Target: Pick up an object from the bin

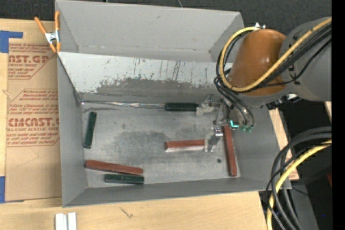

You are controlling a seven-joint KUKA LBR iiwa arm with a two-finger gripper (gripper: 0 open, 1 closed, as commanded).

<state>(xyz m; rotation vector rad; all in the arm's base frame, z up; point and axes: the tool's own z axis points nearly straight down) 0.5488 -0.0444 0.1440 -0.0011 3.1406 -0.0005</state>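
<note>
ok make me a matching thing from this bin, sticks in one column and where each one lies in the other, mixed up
Column one:
1. green stick lying front to back
2. red stick lying front to back
3. short crosswise red stick
4. long crosswise red stick

Column two:
a. front left corner
b. near the left wall
c. middle of the floor
d. near the right wall

Pairs: 1-b, 2-d, 3-c, 4-a

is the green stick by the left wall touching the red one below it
Apart. The camera view shows a clear gap between the lower end of the dark green stick and the red-brown stick.
</note>
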